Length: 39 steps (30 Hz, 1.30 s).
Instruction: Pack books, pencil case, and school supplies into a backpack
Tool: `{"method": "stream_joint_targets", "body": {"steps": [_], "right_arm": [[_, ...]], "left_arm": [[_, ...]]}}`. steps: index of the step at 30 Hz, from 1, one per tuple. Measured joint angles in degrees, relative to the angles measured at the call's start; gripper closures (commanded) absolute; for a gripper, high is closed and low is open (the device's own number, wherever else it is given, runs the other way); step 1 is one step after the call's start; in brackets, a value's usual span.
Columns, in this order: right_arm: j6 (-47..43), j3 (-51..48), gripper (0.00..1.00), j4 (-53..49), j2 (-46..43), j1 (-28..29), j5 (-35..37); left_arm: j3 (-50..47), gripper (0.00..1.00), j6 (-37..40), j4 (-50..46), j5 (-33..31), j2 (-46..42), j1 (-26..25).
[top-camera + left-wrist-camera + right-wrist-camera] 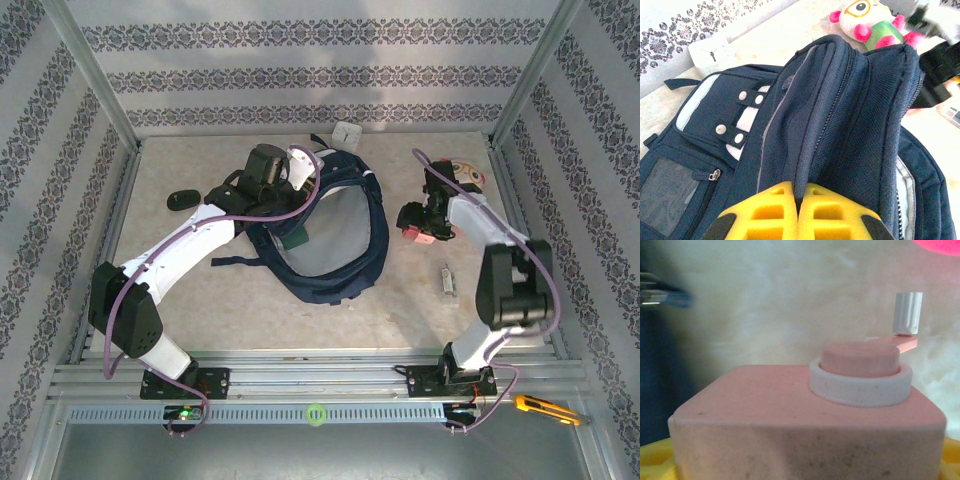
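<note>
The navy backpack [350,215] lies open in the middle of the table. A dark green book [296,238] sits inside it. My left gripper [305,180] is at its upper left rim, with the yellow fingers [765,215] shut on a fold of navy fabric [810,125] beside the zip. At the right, my right gripper [415,228] straddles the pale-pink pencil sharpener [805,410], a boxy sharpener with a white ring and a small crank on top. A yellow finger [652,462] shows at each lower corner beside the sharpener. Whether they press on it is unclear.
A pink-and-green plush toy [465,175] lies behind the right gripper. A black oval object [183,199] is at the left. A small white box [347,131] stands at the back wall, and a small grey item [446,281] lies near the right arm.
</note>
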Motion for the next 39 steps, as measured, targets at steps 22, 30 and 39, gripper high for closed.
{"method": "stream_joint_targets", "body": {"steps": [22, 30, 39], "right_arm": [[31.4, -16.2, 0.31, 25.5, -14.1, 26.7, -7.9], [36.8, -15.5, 0.28, 38.2, -3.9, 26.8, -6.8], [40.1, -10.8, 0.16, 46.9, 6.6, 26.4, -4.6]], "left_arm": [[0.0, 0.98, -2.5, 0.1, 3.0, -0.2, 0.4], [0.0, 0.98, -3.0, 0.2, 3.9, -0.2, 0.4], [0.1, 0.98, -3.4, 0.3, 4.4, -0.2, 0.4]]}}
